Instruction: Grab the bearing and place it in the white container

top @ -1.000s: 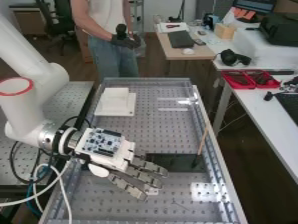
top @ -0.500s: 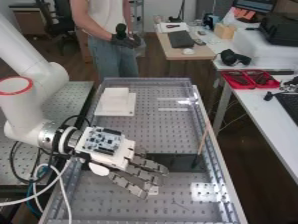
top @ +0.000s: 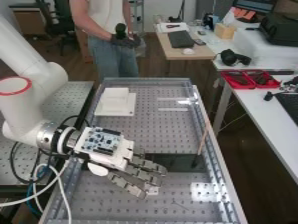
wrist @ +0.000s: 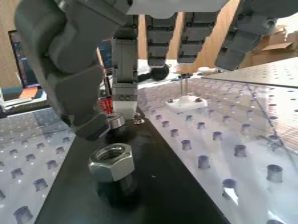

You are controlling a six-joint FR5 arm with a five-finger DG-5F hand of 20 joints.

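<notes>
The robot hand [top: 106,145] hangs low over the black plate [wrist: 166,197], its fingers extended and open, and in the high view it sits slightly nearer the arm's base than in the earlier frames. The shift is small, so it reads as a fine adjustment around the pick rather than a carry.

In the wrist view the bearing [wrist: 115,121], as I take the metal ring to be, stands on the plate beyond the hex nut [wrist: 112,169]. The thumb tip is just beside the ring on one side, and a pale-tipped finger comes down close behind it. Whether either touches it I cannot tell; I judge the grasp still to be made. The next move calls for closing thumb and finger on the ring without knocking the nut, then a straight lift.

Compared with the earlier frames, the white container [top: 106,108], likely the pale block farther up the bench [top: 151,135], is in the same place, well apart from the hand. The placing is all still to do.
</notes>
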